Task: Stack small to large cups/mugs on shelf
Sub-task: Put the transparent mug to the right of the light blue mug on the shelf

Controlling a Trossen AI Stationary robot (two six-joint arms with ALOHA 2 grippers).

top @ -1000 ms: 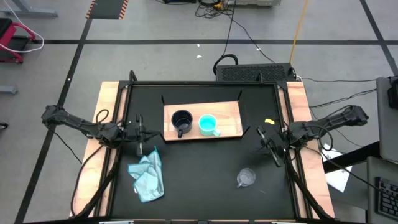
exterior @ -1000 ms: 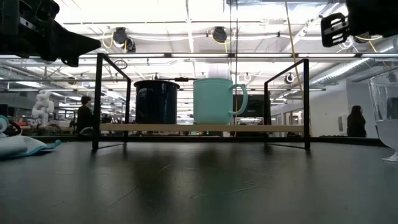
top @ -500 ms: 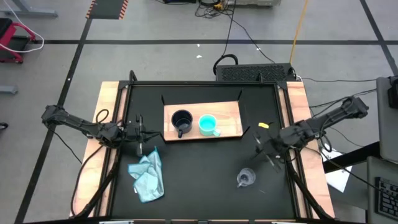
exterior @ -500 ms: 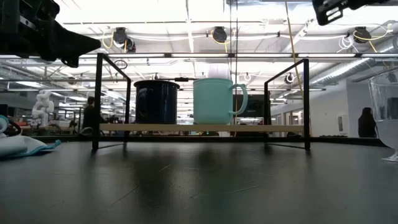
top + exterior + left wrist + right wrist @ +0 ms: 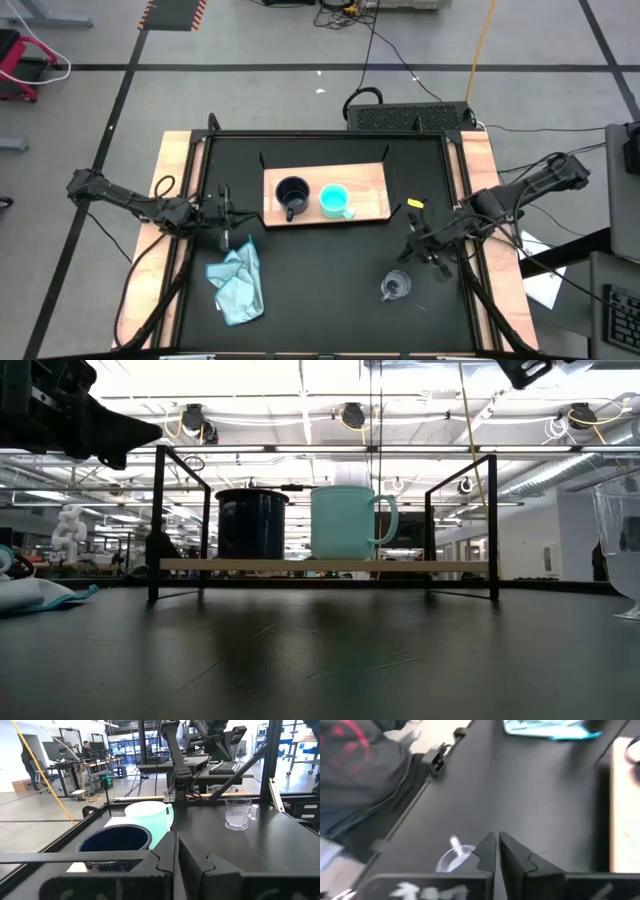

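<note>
Right gripper [image 5: 418,247]: fingers together, above the clear glass cup [image 5: 396,286] near the table's right edge. Cup: probably light, slippery, fragile; best gripped across its rim or by its handle.

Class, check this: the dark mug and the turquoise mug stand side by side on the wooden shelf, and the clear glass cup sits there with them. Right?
Not quite. The dark mug and turquoise mug do stand side by side on the wooden shelf, but the high view shows the clear glass cup on the black tabletop, off the shelf.
</note>
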